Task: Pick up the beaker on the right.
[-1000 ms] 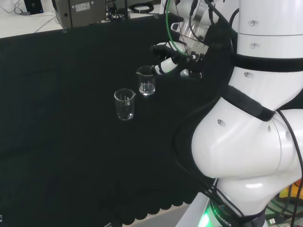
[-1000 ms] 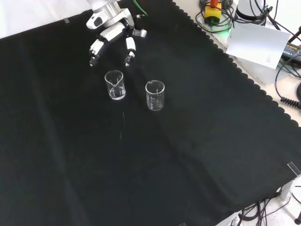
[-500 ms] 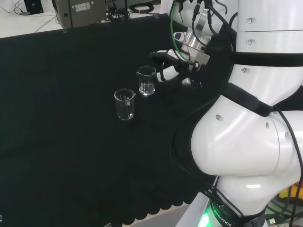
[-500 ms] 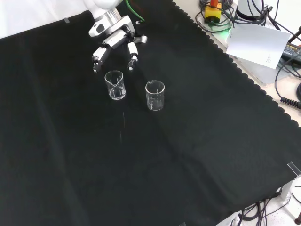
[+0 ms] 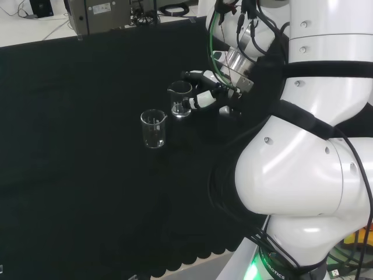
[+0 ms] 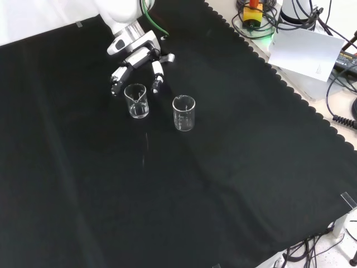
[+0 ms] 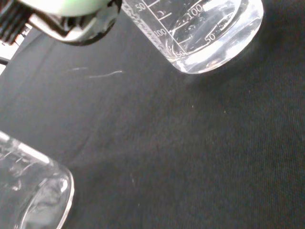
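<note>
Hand (image 6: 135,53) spread open, empty, fingers flanking beaker (image 6: 136,101); second beaker (image 6: 184,112) near, clear cloth (image 6: 223,190) beyond.

Even, bright room light falls from above; the black cloth (image 6: 223,184) soaks it up and shows almost no cast shadows, only faint creases toward its scalloped edge. The white arm link (image 5: 303,175) carries soft highlights. In the wrist view the near beaker (image 7: 209,33) glints along its base, and a blurred part of the hand (image 7: 71,19) sits out of focus.
</note>
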